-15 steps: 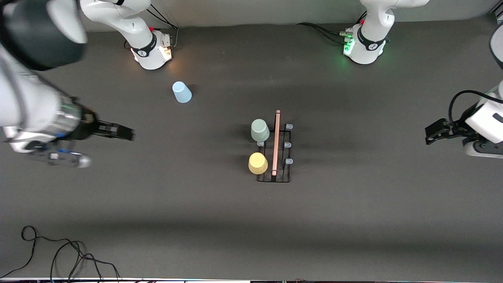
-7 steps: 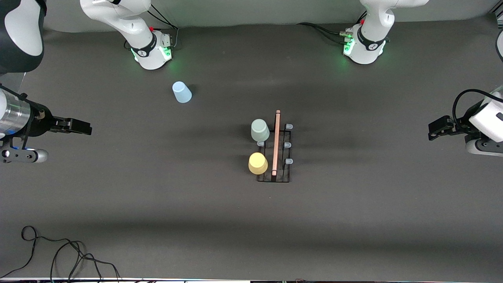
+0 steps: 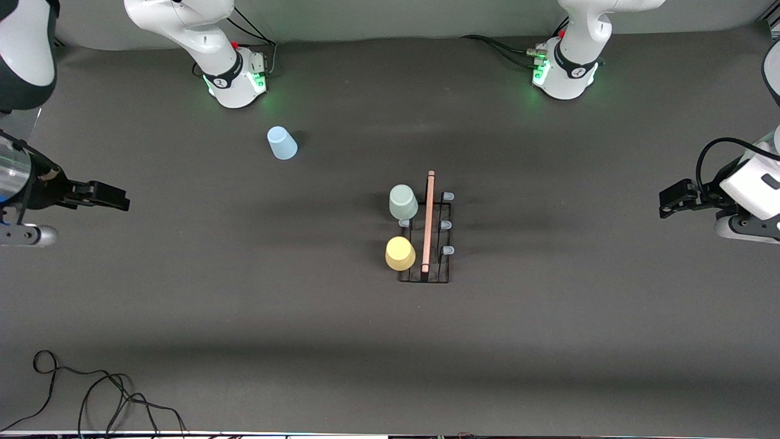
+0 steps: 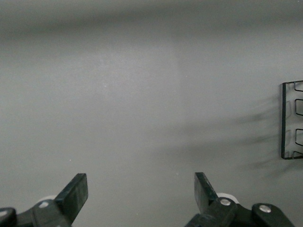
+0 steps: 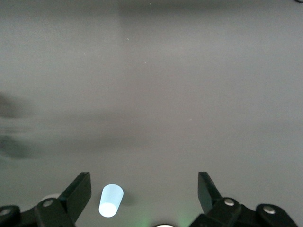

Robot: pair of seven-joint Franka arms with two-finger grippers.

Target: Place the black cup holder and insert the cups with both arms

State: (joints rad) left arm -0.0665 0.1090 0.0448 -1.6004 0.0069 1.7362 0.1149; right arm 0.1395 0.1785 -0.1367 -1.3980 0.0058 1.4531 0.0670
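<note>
The black cup holder (image 3: 440, 268) stands mid-table, its wooden rod handle (image 3: 429, 222) on top. A pale green cup (image 3: 403, 202) and a yellow cup (image 3: 400, 253) sit upside down on pegs in its row toward the right arm's end. The light blue cup (image 3: 281, 143) stands alone on the table, close to the right arm's base. My right gripper (image 3: 122, 201) hangs open and empty over the table's right-arm end, and its wrist view shows the blue cup (image 5: 111, 200) well below. My left gripper (image 3: 664, 204) is open and empty over the left-arm end, with the rack's edge (image 4: 289, 120) in sight.
The two arm bases (image 3: 234, 79) (image 3: 563, 73) stand along the table edge farthest from the front camera, lit green. A loose black cable (image 3: 91, 390) lies at the near corner on the right arm's end. Several bare pale-tipped pegs (image 3: 446, 225) stand on the rack.
My right gripper has drawn back from mid-table toward the right arm's end. The left gripper has barely shifted. Cups and rack have not moved.
</note>
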